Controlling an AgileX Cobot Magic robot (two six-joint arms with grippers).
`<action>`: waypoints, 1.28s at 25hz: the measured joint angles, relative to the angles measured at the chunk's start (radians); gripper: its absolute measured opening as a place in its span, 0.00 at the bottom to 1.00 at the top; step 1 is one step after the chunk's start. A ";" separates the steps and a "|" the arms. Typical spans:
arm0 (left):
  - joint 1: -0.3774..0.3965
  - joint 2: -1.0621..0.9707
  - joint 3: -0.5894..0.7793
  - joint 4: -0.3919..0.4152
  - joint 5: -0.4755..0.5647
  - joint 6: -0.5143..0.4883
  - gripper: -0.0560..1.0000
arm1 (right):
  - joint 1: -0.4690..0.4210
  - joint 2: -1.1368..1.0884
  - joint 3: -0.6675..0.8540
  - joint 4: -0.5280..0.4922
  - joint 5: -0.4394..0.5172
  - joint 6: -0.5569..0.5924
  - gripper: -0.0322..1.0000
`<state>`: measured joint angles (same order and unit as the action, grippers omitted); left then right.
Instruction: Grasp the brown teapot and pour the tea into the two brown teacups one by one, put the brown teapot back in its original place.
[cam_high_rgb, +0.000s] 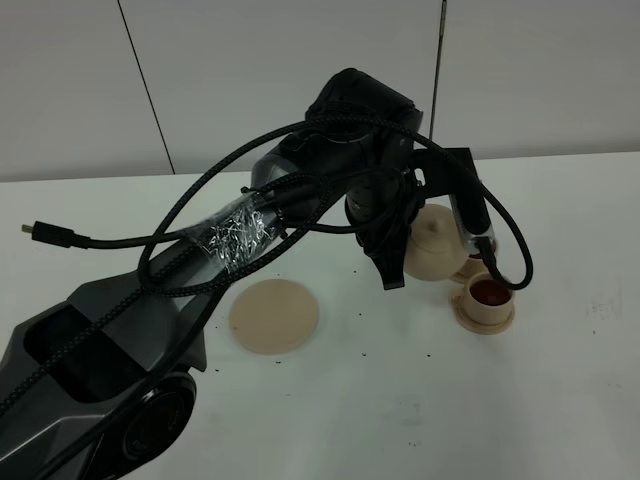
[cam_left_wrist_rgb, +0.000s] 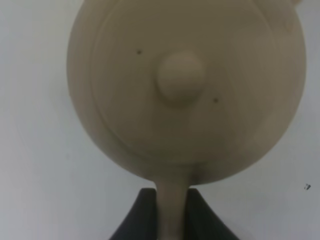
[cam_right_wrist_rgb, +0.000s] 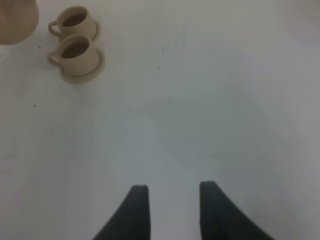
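The left pincer is clenched on the brown teapot's handle, holding it aloft beside both filled teacups. Its saucer lies well back toward that arm's base. The right pincer idles, jaws parted.

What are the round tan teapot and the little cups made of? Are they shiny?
The round beige-tan teapot looks like matte ceramic or clay: its surface is dull and even, with tiny dark specks and no bright glare. The two small beige-tan cups on their saucers match it in colour and dull finish, so probably the same ceramic, though the picture is blurry. The flat round tan plate looks alike.
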<state>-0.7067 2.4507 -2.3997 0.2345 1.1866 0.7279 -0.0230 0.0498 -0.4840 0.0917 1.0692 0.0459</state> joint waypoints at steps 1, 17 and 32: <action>0.006 0.000 0.000 -0.007 0.000 -0.006 0.21 | 0.000 0.000 0.000 0.000 0.000 0.000 0.26; 0.040 0.013 0.000 -0.126 0.001 -0.052 0.21 | 0.000 0.000 0.000 0.000 0.000 0.000 0.26; 0.046 0.028 0.000 -0.137 0.001 -0.054 0.21 | 0.000 0.000 0.000 0.000 0.000 0.000 0.26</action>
<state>-0.6603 2.4784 -2.3997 0.0974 1.1880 0.6737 -0.0230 0.0498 -0.4840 0.0917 1.0692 0.0459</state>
